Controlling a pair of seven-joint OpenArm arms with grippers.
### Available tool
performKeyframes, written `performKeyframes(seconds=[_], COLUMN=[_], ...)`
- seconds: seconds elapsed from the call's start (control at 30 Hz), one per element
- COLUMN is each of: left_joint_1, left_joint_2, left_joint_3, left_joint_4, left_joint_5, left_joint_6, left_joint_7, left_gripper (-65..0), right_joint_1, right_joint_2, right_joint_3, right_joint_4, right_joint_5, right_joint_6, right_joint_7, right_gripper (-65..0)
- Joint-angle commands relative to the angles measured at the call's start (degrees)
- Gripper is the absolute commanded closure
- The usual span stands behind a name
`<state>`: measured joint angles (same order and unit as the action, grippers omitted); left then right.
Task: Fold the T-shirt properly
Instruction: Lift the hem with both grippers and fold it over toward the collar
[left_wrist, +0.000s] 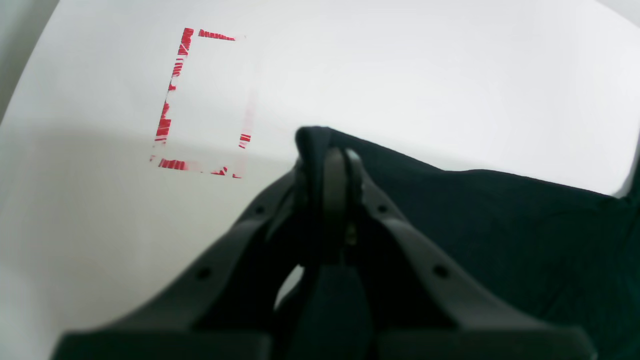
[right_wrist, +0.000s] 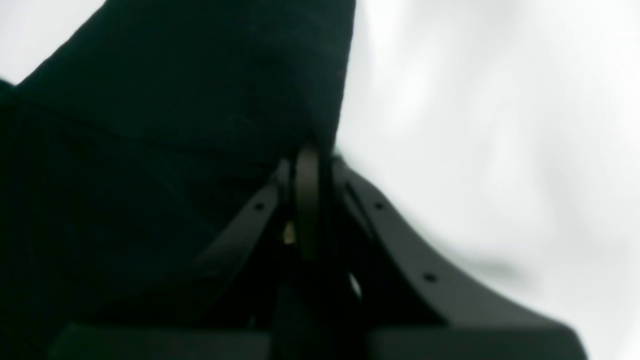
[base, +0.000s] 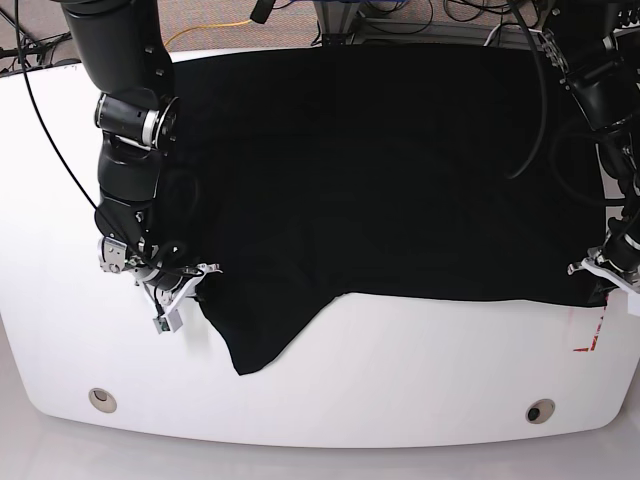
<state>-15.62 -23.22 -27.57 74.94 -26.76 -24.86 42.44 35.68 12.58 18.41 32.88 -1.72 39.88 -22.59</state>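
Both tools (left_wrist: 327, 160) (right_wrist: 312, 157) closed, pinching black T-shirt (base: 380, 210); shirt's far edge visible near the arm bases.

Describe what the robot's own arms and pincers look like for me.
Both arms are black with silvery metal parts, blocky and jointed, and a thin dark cable loops beside the right one. The left pincer and right pincer have dark fingers that taper toward the tip, with round, bolt-like spots along them.
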Motion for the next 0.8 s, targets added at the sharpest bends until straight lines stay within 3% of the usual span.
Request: performKeyframes(seconds=[0.0, 0.53, 0.77], left_joint_1=[-1.66, -3.86, -2.71], left_joint_2=[-1.70, -2.58, -2.23], left_joint_3=[-0.08, -0.08, -0.08], left_joint_4=[0.98, 0.18, 5.02], left_joint_5=[-0.71, -0.97, -0.97], left_joint_6=[-0.06, -0.15, -0.68], left_joint_7=[-1.51, -1.51, -0.19], left_gripper=[-0.6, -0.7, -0.8], right_joint_1=[2.16, -0.30, -5.75], right_joint_2=[0.92, 0.48, 0.39], right_joint_3=[0.09, 0.00, 0.00], right_joint_4=[3.47, 33.97, 46.98], right_joint_5=[0.97, 1.14, 1.23], right_joint_6=[0.12, 0.12, 0.12], right_joint_7=[-0.66, -21.94, -30.20], right_gripper=[0.0, 0.0, 0.0])
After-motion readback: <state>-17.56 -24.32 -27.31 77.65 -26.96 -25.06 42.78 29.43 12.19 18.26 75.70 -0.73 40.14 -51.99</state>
